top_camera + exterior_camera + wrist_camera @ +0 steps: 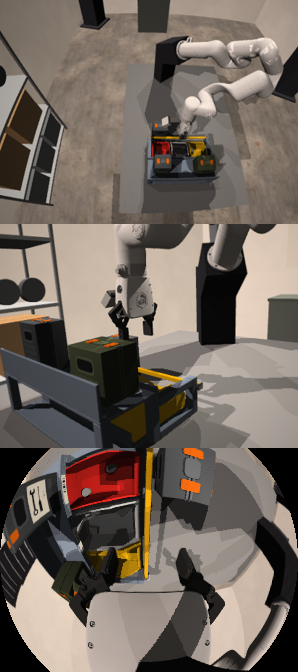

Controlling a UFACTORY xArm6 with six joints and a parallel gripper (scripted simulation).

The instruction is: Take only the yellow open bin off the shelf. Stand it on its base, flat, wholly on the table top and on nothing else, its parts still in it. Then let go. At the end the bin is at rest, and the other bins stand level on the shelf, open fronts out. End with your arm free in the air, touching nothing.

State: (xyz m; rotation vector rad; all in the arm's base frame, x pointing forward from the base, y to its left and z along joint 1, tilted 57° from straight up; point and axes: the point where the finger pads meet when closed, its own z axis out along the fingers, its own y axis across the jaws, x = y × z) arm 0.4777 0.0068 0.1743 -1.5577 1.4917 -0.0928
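Note:
The yellow open bin [197,149] [173,408] [131,564] sits in the blue-grey shelf [150,170] [50,376], at the end of the row. The black-grey bin [179,149] [107,528] is beside it, then the red bin [161,149] [102,478], which holds small parts. Whether the yellow bin holds parts cannot be made out. My gripper [184,137] [136,332] [147,554] is wide open and empty, above the shelf's yellow rail. In the wrist view one finger overlaps the yellow bin and the other lies past the rail, over the table top [137,195] [224,368].
A green case [205,164] [105,368] [67,579] and a dark grey case [163,164] [43,343] stand on the shelf's upper part. Another grey case [158,128] [187,488] stands beyond the yellow rail [166,137] [159,373] [148,508], near the red bin.

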